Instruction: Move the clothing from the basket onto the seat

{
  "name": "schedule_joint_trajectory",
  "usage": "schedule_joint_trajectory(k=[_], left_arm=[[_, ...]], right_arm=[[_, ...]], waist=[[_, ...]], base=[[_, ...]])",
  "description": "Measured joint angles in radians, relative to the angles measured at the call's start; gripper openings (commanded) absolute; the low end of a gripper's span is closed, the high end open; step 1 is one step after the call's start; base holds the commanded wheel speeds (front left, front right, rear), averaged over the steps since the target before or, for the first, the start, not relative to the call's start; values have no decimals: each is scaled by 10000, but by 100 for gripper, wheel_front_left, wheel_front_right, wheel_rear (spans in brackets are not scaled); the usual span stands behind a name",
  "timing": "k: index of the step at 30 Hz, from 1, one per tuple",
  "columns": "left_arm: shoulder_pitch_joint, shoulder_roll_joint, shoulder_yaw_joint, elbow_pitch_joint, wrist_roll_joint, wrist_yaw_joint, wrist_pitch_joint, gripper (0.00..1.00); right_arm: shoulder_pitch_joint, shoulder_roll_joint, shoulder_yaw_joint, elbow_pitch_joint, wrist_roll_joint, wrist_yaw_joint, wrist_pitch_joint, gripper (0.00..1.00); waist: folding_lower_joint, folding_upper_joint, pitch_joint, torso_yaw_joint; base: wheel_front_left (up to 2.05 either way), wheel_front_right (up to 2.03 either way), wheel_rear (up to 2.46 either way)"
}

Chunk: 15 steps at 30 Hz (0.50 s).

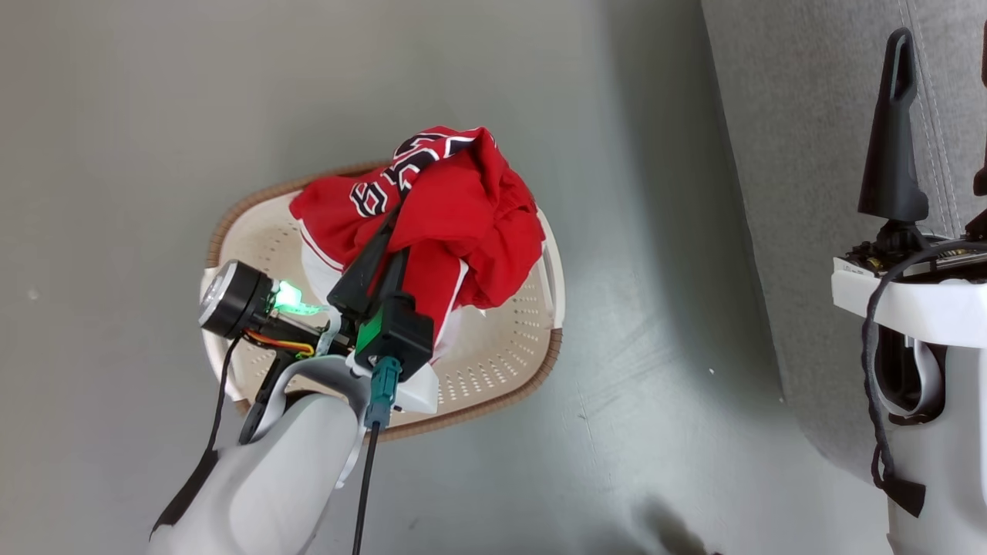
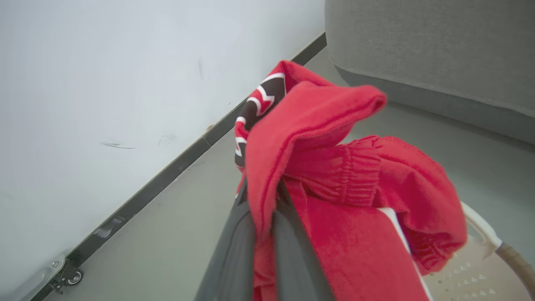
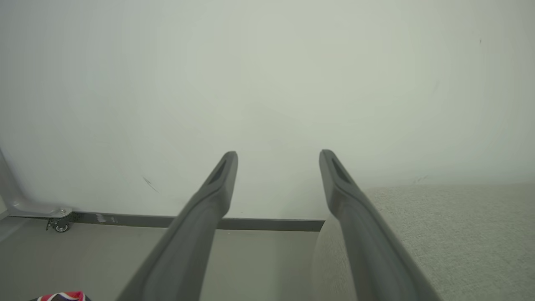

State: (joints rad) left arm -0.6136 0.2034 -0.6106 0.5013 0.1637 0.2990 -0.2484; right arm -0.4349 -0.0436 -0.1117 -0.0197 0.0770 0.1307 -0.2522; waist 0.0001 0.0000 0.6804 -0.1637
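While only a thin fold of the clothing (image 1: 463,223) is pinched in the left claw (image 1: 397,231), a slip during the carry is judged possible. The clothing is bunched over the basket (image 1: 501,401), its lower folds inside; a hem caught on the rim could drag the basket across the floor. The right claw (image 3: 278,159) is held spread and empty near the seat (image 1: 810,154) at the floor's right edge. Counted: one piece of clothing, one basket, one seat, two claws.

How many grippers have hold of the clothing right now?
1: the left gripper, shut on the clothing over the basket. The right gripper is open near the seat, holding nothing.
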Motion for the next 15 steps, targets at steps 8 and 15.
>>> schedule_joint_trajectory(k=[8,15], left_arm=[[399,151,35,-640,-299,56,0,0],[587,299,128,-1227,-518,105,0,0]], right_arm=[[46,-6,-82,130,-251,0,0,100],[136,-12,-134,207,-347,0,0,100]], waist=[[0,0,-572,371],[0,0,-1120,632]], base=[[0,0,0],[0,0,0]])
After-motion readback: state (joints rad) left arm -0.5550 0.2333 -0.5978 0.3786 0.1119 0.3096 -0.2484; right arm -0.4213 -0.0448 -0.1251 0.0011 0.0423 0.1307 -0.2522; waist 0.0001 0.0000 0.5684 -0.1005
